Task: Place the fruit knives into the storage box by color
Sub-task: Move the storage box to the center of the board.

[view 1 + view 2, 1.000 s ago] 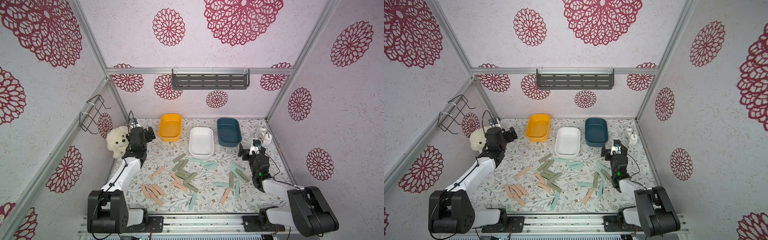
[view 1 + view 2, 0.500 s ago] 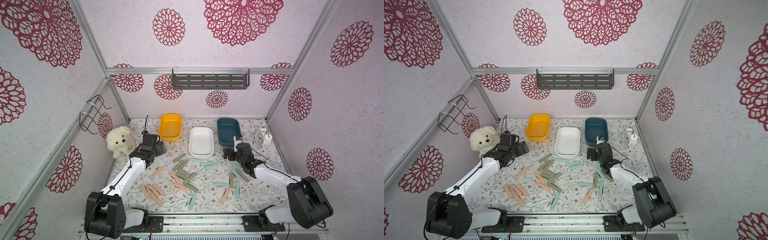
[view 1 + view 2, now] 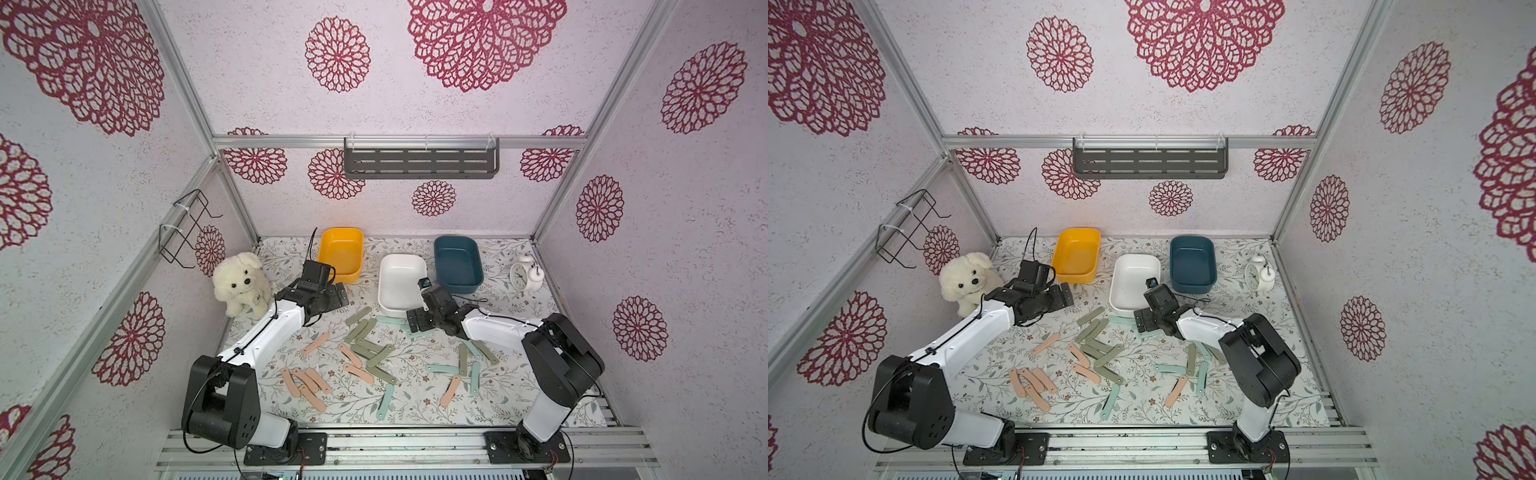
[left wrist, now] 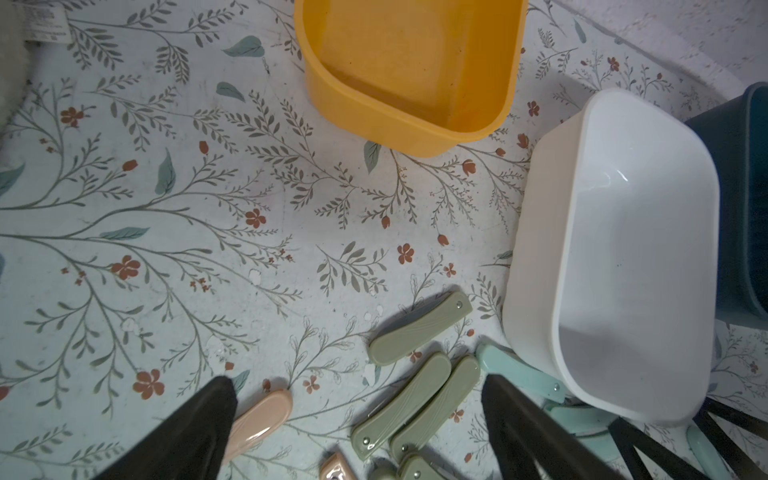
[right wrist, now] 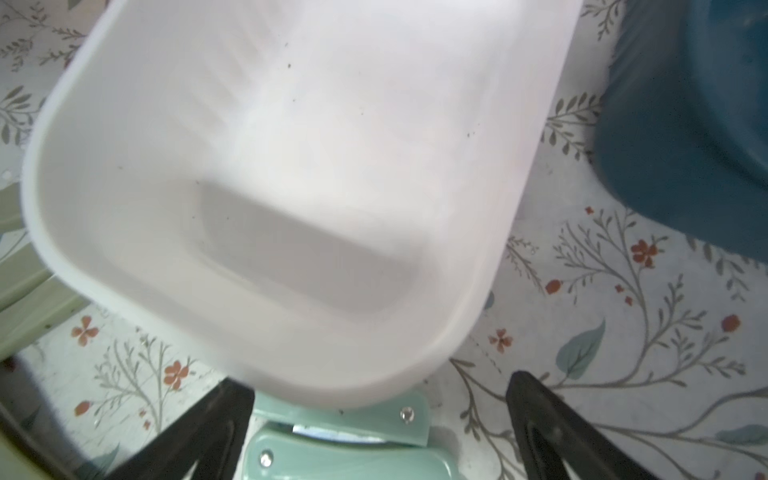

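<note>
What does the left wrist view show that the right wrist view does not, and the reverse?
Only the left wrist view: the yellow box and a peach-pink knife. Only the right wrist view: no new thing, only a closer look at the mint-teal knives at the white box rim. Both: white box, blue box, mint-teal and sage-green knives, mat.

You have pale walls (image 3: 249,83) with red rosettes (image 3: 337,54), framed in aluminium bars (image 3: 291,142). A grey shelf (image 3: 419,163) hangs at the back, a wire rack (image 3: 183,227) at left. Your desk (image 3: 415,409) seems covered in a leaf-printed sheet.
</note>
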Controlling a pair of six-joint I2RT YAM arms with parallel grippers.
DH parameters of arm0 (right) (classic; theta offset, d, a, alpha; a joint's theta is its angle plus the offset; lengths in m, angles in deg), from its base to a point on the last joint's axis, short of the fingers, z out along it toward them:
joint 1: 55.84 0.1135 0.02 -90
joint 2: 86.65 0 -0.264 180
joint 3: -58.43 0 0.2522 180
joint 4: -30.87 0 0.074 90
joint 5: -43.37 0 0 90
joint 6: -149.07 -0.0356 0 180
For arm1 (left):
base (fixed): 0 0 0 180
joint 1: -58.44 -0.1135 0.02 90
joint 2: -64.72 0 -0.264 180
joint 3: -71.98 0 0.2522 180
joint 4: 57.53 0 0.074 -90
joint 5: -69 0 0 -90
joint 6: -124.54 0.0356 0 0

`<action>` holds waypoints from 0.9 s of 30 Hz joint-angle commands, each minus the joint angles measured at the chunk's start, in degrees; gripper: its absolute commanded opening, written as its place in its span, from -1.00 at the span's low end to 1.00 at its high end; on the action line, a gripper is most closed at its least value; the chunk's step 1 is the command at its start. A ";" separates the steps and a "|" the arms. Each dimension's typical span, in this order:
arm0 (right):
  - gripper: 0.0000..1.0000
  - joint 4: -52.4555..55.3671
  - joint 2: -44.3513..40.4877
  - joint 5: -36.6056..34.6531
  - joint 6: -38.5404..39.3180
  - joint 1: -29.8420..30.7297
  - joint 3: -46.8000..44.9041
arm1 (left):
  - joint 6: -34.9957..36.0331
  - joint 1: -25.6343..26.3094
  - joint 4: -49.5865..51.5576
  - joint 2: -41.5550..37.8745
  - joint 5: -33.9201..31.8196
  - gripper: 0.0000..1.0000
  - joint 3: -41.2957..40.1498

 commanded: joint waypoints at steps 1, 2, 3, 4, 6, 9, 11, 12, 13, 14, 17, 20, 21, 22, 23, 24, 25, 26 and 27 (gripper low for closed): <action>0.99 1.01 1.39 -4.59 1.48 -0.15 3.61 | 3.24 0.00 1.60 1.75 0.90 0.94 4.21; 0.99 0.93 2.09 -5.11 1.67 -0.32 4.60 | 3.93 0.05 1.92 2.63 0.68 0.95 5.70; 0.98 0.93 2.68 -5.51 1.76 -0.44 5.36 | 4.55 -0.13 2.21 3.63 0.71 0.94 7.10; 0.99 0.76 3.29 -5.87 1.83 -0.72 6.14 | 5.19 -0.23 2.60 4.78 0.81 0.94 8.85; 0.99 0.17 4.26 -6.15 1.89 -1.33 7.50 | 6.07 -0.82 3.77 8.04 1.18 0.94 12.64; 0.98 -0.89 5.74 -6.21 2.18 -2.24 9.89 | 7.14 -2.02 6.25 13.77 2.42 0.94 19.04; 0.99 -1.52 7.28 -6.16 2.68 -2.91 12.00 | 7.80 -3.07 7.66 17.99 3.66 0.94 23.89; 0.99 -1.41 8.05 -6.23 2.88 -3.20 13.16 | 7.90 -3.46 8.01 19.89 4.00 0.94 25.82; 0.99 -1.20 8.90 -6.22 3.08 -3.57 14.55 | 8.13 -3.91 8.85 22.19 4.51 0.94 28.32; 0.99 -0.70 9.49 -6.08 3.30 -3.96 16.01 | 8.47 -4.20 9.50 24.47 5.43 0.94 30.91; 0.99 -0.69 8.87 -5.32 3.64 -4.41 17.59 | 9.20 -5.43 10.99 31.98 8.67 0.94 37.48; 0.99 -1.14 6.33 -3.94 3.91 -4.42 16.79 | 9.74 -6.82 11.77 37.18 12.63 0.94 43.68; 0.99 -1.10 5.30 -3.62 3.87 -4.47 16.40 | 9.97 -7.15 12.08 38.88 13.94 0.94 45.78; 0.99 -1.10 4.38 -3.41 3.92 -4.46 15.88 | 10.30 -7.35 12.32 40.40 15.04 0.94 47.66; 0.99 -1.16 3.35 -3.11 3.88 -4.44 15.21 | 10.60 -7.45 12.41 41.62 16.02 0.94 49.36; 0.99 -1.29 2.42 -2.82 3.90 -4.47 14.48 | 10.91 -7.46 12.40 42.53 16.56 0.94 50.59; 0.99 -1.51 1.41 -2.35 3.87 -4.47 13.53 | 11.02 -7.46 12.34 43.58 17.20 0.94 51.83; 0.99 -1.70 0.45 -1.90 3.75 -4.46 12.59 | 11.01 -7.46 12.37 44.62 18.21 0.94 52.82; 0.99 -1.80 -0.31 -1.60 3.60 -4.45 11.90 | 10.96 -7.45 12.45 45.61 19.13 0.94 53.54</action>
